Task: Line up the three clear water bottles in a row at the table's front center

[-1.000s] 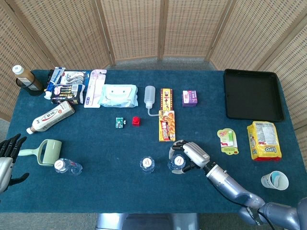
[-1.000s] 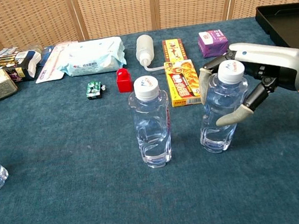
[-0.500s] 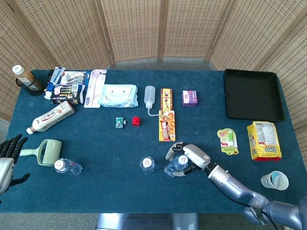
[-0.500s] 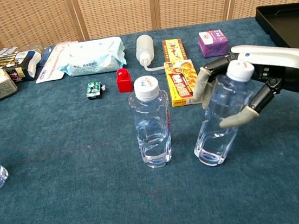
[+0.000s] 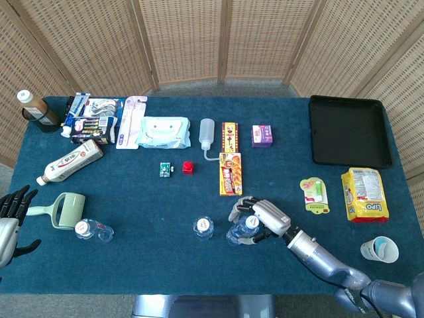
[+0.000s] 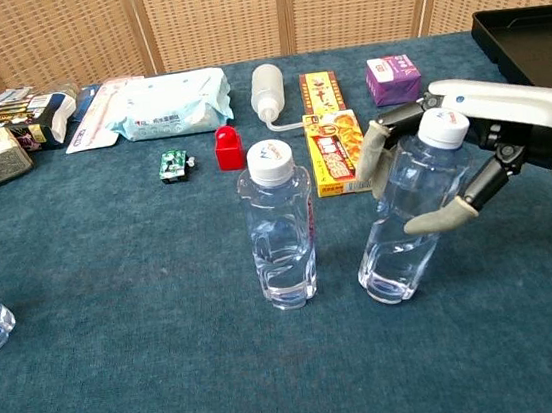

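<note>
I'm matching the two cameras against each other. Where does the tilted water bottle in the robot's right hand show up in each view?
Head view: the tilted water bottle sits low, right of center, under the right hand.
Chest view: it is right of center, leaning, cap toward the right hand.
Shared landmark: the upright middle bottle stands just left of it in both.

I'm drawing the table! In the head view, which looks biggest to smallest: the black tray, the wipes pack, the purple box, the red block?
1. Black tray
2. Wipes pack
3. Purple box
4. Red block
</note>
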`<action>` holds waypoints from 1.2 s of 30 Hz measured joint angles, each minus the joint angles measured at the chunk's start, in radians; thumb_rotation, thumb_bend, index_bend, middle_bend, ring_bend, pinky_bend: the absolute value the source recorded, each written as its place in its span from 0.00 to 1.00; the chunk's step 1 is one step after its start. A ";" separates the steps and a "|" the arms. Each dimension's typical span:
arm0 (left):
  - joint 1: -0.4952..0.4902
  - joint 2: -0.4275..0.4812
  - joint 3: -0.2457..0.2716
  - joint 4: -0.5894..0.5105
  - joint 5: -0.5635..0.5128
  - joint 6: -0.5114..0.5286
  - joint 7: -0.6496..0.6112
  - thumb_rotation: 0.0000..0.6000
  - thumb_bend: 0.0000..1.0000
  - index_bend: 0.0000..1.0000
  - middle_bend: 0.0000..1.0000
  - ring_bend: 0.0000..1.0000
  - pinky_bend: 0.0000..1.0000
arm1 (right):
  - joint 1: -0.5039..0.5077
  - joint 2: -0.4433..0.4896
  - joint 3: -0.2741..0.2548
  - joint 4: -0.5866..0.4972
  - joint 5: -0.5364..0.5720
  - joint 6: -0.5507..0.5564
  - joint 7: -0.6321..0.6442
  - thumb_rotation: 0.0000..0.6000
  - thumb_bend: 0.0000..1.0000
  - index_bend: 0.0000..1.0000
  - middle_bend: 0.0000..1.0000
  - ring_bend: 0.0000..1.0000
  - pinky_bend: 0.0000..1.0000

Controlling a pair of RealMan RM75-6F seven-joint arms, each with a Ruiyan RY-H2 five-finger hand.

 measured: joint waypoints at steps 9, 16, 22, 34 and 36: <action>0.002 0.002 0.001 0.001 0.005 0.005 -0.006 1.00 0.05 0.00 0.00 0.00 0.04 | -0.009 -0.031 0.003 0.036 -0.017 0.047 -0.057 1.00 0.24 0.22 0.30 0.21 0.16; 0.003 0.004 -0.001 0.002 0.004 0.007 -0.015 1.00 0.05 0.00 0.00 0.00 0.04 | -0.019 -0.035 -0.012 0.048 -0.041 0.080 -0.059 1.00 0.23 0.17 0.26 0.20 0.15; 0.004 0.005 0.001 0.001 0.009 0.008 -0.015 1.00 0.06 0.00 0.00 0.00 0.04 | -0.024 -0.025 -0.030 0.049 -0.060 0.100 -0.050 1.00 0.20 0.14 0.23 0.19 0.14; 0.004 0.005 0.000 0.002 0.007 0.007 -0.015 1.00 0.05 0.00 0.00 0.00 0.04 | -0.021 0.032 -0.037 -0.011 -0.084 0.141 -0.017 1.00 0.11 0.10 0.17 0.15 0.13; 0.003 0.005 -0.001 0.001 0.004 0.006 -0.017 1.00 0.05 0.00 0.00 0.00 0.04 | -0.020 0.062 -0.037 -0.047 -0.089 0.155 -0.015 1.00 0.11 0.10 0.16 0.15 0.13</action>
